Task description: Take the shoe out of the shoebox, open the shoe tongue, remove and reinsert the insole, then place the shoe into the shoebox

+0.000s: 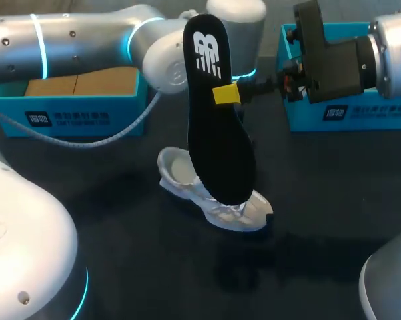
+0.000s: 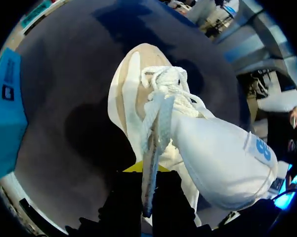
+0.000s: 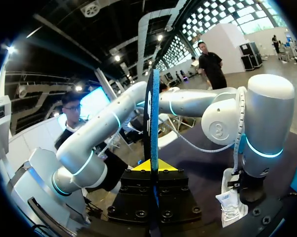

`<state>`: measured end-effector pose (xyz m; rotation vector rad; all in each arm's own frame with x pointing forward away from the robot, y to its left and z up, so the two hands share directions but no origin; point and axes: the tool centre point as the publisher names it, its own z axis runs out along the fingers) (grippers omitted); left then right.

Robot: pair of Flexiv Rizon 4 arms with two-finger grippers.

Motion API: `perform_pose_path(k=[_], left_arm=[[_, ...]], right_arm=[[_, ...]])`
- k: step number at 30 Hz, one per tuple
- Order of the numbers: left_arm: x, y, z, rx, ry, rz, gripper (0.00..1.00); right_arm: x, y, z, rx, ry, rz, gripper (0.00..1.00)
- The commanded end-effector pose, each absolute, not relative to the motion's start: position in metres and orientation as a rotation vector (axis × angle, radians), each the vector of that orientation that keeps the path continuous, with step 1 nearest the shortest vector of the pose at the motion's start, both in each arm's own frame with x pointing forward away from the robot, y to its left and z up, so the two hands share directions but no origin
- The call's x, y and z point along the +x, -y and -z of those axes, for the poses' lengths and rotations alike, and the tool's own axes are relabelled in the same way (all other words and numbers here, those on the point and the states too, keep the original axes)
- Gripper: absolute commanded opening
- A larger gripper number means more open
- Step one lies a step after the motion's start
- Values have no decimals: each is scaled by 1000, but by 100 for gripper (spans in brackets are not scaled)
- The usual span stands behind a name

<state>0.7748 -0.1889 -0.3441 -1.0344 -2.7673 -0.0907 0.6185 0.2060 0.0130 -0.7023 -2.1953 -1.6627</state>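
Nearest me, low in the centre of the head view, the white lace-up sports shoe (image 1: 220,210) sits on the dark desk (image 1: 120,233). Its long axis runs diagonally, with the heel opening to the upper left and the toe to the lower right. My left tool (image 2: 147,173) is above it, clenched on the shoe's white tongue (image 2: 150,148) as far as I can judge, with the strip running up between its fingers.

The flat black foam insole (image 1: 217,133) stands nearly upright over the shoe, logo end up and lower end hanging over the laces. My right tool (image 1: 228,94) is grasping its edge from the right.

I judge that reinsertion turns on bringing that lower end back towards the heel opening, then tilting the insole along the shoe's diagonal.

Two blue cardboard shoeboxes (image 1: 67,120) (image 1: 347,117) stand at the upper left and upper right.
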Motion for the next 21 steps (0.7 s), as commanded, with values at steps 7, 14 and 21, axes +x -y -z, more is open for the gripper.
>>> perform_pose_path(k=[7, 14, 21], left_arm=[[778, 192, 322, -1786, 2484, 408, 0], [779, 191, 321, -1797, 2479, 419, 0], [779, 191, 321, -1797, 2479, 419, 0]], right_arm=[[621, -211, -13, -706, 2198, 1658, 0], [621, -211, -13, -706, 2198, 1658, 0], [621, -211, -13, -706, 2198, 1658, 0]])
